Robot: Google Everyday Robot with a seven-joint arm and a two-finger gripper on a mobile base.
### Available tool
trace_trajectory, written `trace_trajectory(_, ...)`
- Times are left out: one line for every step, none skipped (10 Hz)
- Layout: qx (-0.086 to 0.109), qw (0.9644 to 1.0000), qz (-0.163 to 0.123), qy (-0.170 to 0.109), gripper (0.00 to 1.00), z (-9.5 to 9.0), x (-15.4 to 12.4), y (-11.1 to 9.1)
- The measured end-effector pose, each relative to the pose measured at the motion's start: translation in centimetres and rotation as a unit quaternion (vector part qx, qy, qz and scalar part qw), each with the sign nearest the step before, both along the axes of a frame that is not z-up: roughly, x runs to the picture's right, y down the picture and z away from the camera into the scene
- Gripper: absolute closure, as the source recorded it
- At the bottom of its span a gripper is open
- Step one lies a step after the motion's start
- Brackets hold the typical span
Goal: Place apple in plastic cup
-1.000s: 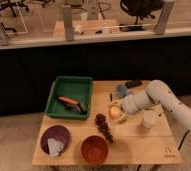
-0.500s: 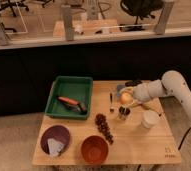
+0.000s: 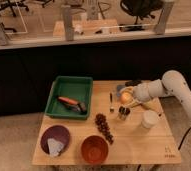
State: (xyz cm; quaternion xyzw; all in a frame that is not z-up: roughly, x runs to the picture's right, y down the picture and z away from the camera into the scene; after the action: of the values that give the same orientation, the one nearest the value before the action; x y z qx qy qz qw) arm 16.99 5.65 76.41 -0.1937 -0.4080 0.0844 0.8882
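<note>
Your claw [image 3: 128, 95] is clamped on the apple [image 3: 124, 98], holding it at the back right part of the desk [image 3: 139, 150], with the arm reaching in from the right edge. The plastic cup [image 3: 150, 119] stands upright near the right edge, in front of the apple and apart from it. A small metal cup [image 3: 123, 112] sits just in front of the apple, left of the plastic cup. Grapes [image 3: 104, 127] lie mid-desk, and a green tray [image 3: 64, 89] fills the back left corner.

Nothing legible; the small mark [image 3: 167, 151] on the table [image 3: 139, 147] cannot be read.
</note>
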Motion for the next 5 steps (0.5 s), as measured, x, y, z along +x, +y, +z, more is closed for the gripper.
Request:
trace_trajectory(0.000,1.0000,0.001,0.000,0.92,0.1,0.0,0.0)
trace_trajectory(0.004,0.9999,0.009,0.007,0.92,0.4,0.0,-0.3)
trace_trajectory(0.007,0.9998,0.019,0.010,0.92,0.9,0.1,-0.7)
trace_trajectory(0.007,0.9995,0.028,0.012,0.92,1.3,0.3,-1.2)
trace_trajectory(0.006,0.9993,0.034,0.015,0.92,2.1,0.1,-1.8)
